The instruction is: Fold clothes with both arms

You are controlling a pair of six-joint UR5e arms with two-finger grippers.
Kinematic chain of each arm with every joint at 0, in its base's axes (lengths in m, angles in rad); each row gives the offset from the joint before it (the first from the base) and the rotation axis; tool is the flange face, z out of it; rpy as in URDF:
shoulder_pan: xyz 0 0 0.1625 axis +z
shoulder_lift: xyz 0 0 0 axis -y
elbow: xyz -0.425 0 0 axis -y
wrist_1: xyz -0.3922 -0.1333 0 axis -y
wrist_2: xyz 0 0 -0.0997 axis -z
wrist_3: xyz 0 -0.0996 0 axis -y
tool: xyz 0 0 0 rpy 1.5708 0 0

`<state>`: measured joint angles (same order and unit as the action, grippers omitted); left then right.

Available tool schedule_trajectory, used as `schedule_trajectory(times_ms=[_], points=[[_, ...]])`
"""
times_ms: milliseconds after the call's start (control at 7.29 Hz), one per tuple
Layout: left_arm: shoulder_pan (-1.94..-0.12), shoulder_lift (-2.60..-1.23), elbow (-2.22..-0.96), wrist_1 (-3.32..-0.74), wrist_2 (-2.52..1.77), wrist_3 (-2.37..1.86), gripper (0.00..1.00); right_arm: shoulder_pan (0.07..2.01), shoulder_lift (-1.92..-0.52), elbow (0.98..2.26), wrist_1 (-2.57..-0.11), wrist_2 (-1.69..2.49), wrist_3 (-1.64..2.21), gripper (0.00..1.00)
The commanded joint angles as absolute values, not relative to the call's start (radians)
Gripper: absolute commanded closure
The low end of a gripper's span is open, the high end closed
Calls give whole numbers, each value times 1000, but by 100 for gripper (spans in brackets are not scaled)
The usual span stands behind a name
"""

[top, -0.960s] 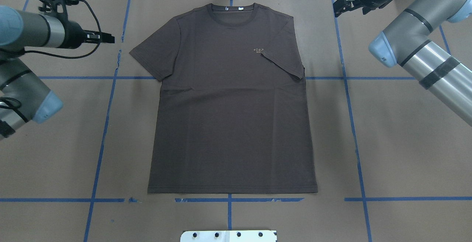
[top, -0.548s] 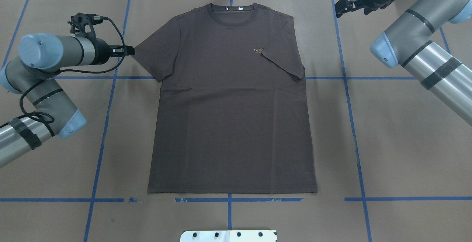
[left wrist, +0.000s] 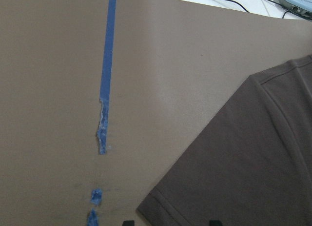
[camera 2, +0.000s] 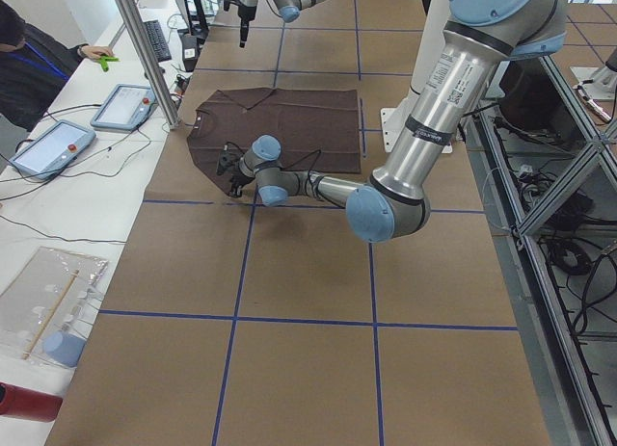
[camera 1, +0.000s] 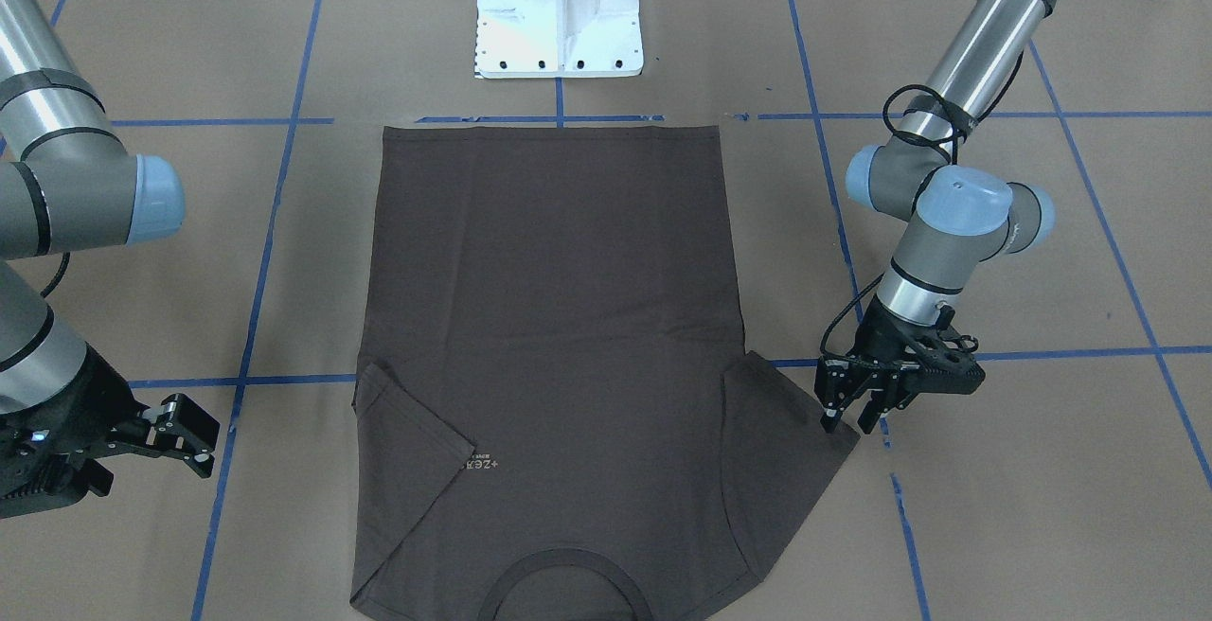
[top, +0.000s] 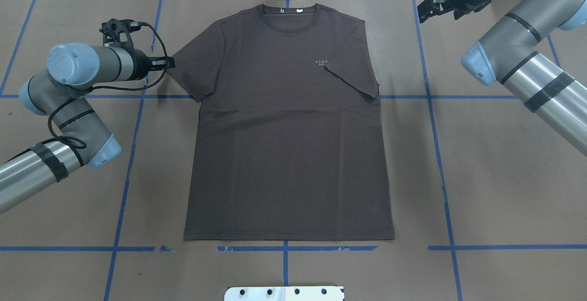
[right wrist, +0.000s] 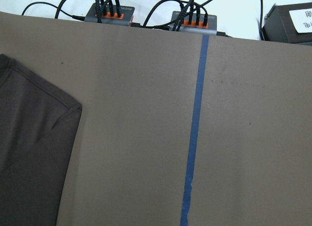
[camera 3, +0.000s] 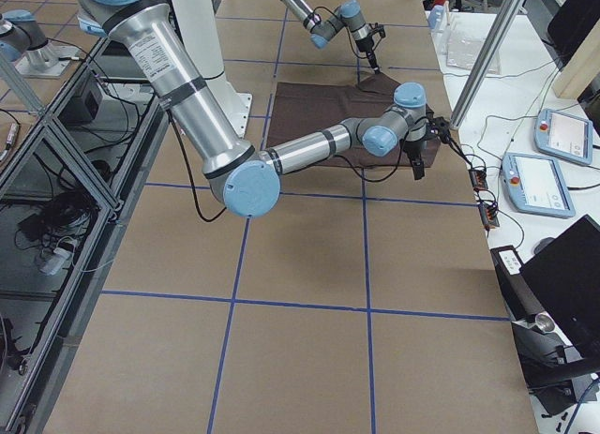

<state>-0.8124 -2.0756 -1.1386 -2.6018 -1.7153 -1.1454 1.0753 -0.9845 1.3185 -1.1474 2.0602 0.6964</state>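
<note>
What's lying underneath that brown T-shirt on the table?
The T-shirt lies flat on brown paper marked with blue tape lines. The lines run up to its edges and vanish beneath it; anything else under the cloth is covered.

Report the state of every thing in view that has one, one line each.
T-shirt: flat, front up, body unfolded.
Sleeve on the left arm's side: spread flat.
Sleeve on the right arm's side: folded in over the chest.
Left gripper: open, at the spread sleeve's hem.
Right gripper: open, apart from the T-shirt.
</note>
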Motion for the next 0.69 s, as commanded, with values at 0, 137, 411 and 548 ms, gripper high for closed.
schedule_trajectory(times_ms=[0,137,411,548], points=[[-816,-2079,-1126,-2599,-1713,-1126,47,1075,-985,1318,-1147,2059,696,0],[-819,-2079,-1126,-2596,-1713,-1115,47,1075,-985,1318,-1147,2060,696,0],[-818,-2080,-1118,-2595,-1700,-1112,47,1075,-986,1319,-1147,2059,696,0],[-818,-2080,-1118,-2595,-1700,-1112,47,1075,-988,1318,-1147,2059,696,0]])
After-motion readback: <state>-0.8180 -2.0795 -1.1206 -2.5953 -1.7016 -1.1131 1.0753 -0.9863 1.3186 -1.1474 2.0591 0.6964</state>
